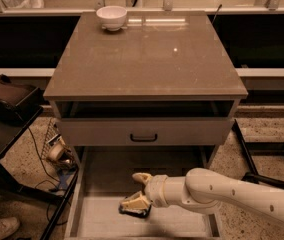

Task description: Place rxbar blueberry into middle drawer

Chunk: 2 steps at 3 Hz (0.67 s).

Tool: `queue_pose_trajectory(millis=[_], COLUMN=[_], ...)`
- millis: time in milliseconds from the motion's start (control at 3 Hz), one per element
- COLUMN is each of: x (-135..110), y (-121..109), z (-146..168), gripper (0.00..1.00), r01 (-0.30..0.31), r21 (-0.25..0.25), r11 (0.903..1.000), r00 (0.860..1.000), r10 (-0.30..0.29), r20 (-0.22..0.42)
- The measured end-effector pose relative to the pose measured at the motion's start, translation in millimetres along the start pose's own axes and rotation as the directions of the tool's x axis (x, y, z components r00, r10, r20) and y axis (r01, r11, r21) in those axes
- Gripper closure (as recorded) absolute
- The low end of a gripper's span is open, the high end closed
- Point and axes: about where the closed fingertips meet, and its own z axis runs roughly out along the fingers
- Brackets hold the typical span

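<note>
The middle drawer (pixel 182 223) is pulled out at the bottom of the view, with its pale floor showing. My gripper (pixel 132 190) reaches in from the right on a white arm and hangs low over the drawer's left-centre. Its fingers (pixel 141 177) are spread apart. The rxbar blueberry (pixel 135 212), a small dark bar, lies on the drawer floor just under the lower finger, which touches or nearly touches it.
A white bowl (pixel 111 17) stands at the back left of the cabinet top (pixel 147 59). The drawer front with a black handle (pixel 143 137) is above the open drawer. A dark case (pixel 7 96) and cables sit at the left, and a chair base at the right.
</note>
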Motion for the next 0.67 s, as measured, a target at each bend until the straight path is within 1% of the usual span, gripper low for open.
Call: queue_pose_trajectory(millis=[333,667], x=[-0.3,-0.3], y=[0.7,0.7], z=[0.7,0.8], gripper=[0.00,0.00], r01=[0.000,0.000], r21=[-0.002,-0.002], r11=[1.0000,1.0000], r00=[1.000,1.000], r10=[0.000,0.000], r20=[0.000,0.000])
